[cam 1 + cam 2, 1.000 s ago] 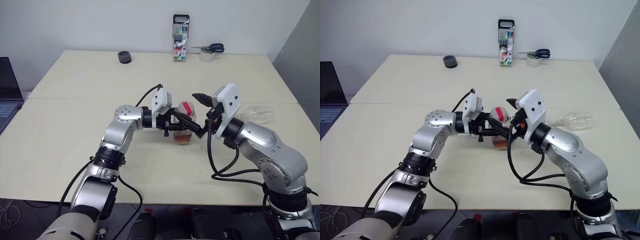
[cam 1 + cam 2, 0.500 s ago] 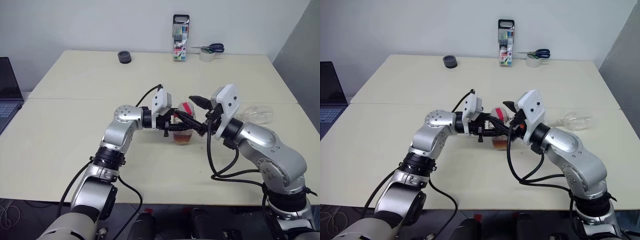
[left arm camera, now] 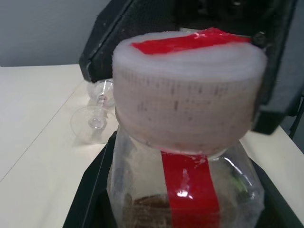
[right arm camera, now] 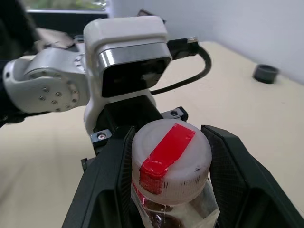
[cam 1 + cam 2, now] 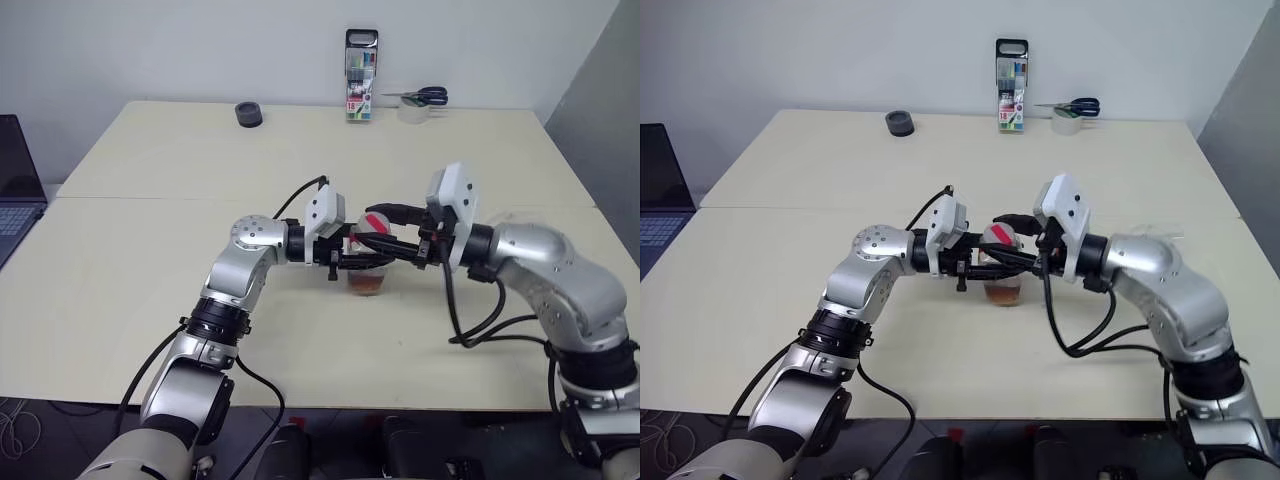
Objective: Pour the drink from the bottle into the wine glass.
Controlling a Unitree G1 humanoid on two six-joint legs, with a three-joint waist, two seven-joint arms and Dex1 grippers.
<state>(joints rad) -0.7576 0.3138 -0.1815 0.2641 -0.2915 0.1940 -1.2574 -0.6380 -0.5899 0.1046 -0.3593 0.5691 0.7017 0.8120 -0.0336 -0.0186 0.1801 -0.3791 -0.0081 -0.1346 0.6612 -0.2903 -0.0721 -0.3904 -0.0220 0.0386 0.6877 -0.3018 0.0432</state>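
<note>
Holding the bottle (image 5: 366,262) steady is the left gripper (image 5: 358,262), its fingers clamped on the squarish body just under the neck, the base resting on the table (image 5: 150,260) or barely off it – I cannot tell which. A little amber drink (image 5: 367,283) sits in the bottom. The right gripper (image 5: 1008,236) reaches in from the opposite side, its two fingers flanking the white cap (image 4: 171,161) with the red tape strip; whether they press on it or stand just clear cannot be told. The step in hand looks like unscrewing the cap. Done well, the fingers close squarely on the ribbed side of the cap, centred over it, and twist about the neck's own line while the left grip resists – no sideways pull, or the drink may slosh. Farther off to the right, the wine glass (image 5: 512,226) lies on its side on the table, well apart from both grippers
</note>
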